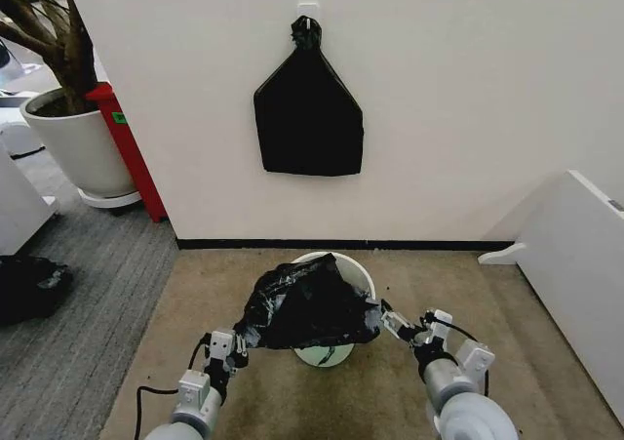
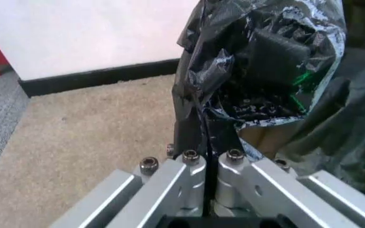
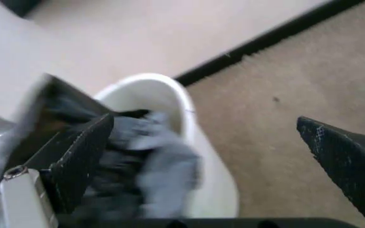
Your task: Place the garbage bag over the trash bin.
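Tan carpeted floor (image 1: 468, 362) spans the lower frame, meeting grey carpet at lower left. The trash bin (image 1: 359, 276) stands on it at lower centre, near the wall's black baseboard (image 1: 322, 244).

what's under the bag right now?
The bin: its far rim and a bit of its near base show beneath the bag. The bag covers the rest of it, so most of the bin's inside is hidden.

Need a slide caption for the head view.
Left gripper pinches garbage bag draped over trash bin; right gripper open beside it.
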Available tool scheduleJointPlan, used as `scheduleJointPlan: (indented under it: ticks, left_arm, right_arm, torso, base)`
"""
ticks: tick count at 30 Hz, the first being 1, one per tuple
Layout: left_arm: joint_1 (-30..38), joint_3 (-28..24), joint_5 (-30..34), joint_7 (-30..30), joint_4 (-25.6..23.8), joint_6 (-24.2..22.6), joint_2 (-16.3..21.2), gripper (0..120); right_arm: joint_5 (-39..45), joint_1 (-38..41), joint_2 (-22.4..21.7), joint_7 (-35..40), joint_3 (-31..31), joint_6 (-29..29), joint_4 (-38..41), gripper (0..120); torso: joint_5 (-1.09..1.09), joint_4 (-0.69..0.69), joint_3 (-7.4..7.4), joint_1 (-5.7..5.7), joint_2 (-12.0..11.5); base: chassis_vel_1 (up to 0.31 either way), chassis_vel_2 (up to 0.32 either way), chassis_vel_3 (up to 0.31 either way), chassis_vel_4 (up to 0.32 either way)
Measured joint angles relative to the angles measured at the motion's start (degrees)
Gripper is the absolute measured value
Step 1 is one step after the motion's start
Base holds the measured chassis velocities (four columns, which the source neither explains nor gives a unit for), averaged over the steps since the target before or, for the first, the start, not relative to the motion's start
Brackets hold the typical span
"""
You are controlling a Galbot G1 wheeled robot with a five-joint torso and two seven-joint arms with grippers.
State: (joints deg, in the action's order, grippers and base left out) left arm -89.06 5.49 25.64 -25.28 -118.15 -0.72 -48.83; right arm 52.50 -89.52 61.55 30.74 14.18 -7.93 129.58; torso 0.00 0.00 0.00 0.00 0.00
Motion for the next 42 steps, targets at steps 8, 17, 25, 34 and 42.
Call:
scheduleJointPlan:
  ticks: [8, 17, 25, 34, 42]
  left_arm:
    - [-0.5, 0.1, -0.4, 0.0, -0.6, 0.0, 0.0, 0]
    - [-0.6, 0.0, -0.6, -0.1, -1.0, 0.0, -0.4, 0]
    - [-0.6, 0.1, -0.8, -0.1, -1.0, -0.1, -0.8, 0]
    - [-0.5, 0.1, -0.9, -0.1, -1.0, -0.1, -1.1, 0]
    - [-0.5, 0.1, -0.9, -0.1, -1.1, -0.1, -1.3, 0]
  right_arm:
    - [-2.3, 2.2, -0.9, -0.5, -3.2, -3.6, 1.8, 100]
    - [-0.9, 10.3, -1.3, 1.2, -5.6, -7.1, -7.0, 100]
    - [3.6, 10.1, -1.9, 2.6, -5.5, -9.0, -6.0, 89]
    - [7.5, 11.4, -1.3, 3.1, -5.5, -9.0, -7.0, 63]
    - [7.4, 11.0, -1.2, 3.1, -5.8, -9.5, -7.8, 32]
  torso:
    - [-0.01, 0.0, 0.0, 0.0, 0.0]
    - [0.01, 0.0, 0.0, 0.0, 0.0]
    - [0.0, -0.01, 0.0, 0.0, 0.0]
    - [0.0, 0.0, 0.0, 0.0, 0.0]
    - [0.0, 0.0, 0.0, 0.0, 0.0]
  base:
    - [0.0, 0.0, 0.0, 0.0]
    - [0.0, 0.0, 0.0, 0.0]
    - [0.0, 0.0, 0.0, 0.0]
    - [0.0, 0.0, 0.0, 0.0]
    - [0.0, 0.0, 0.0, 0.0]
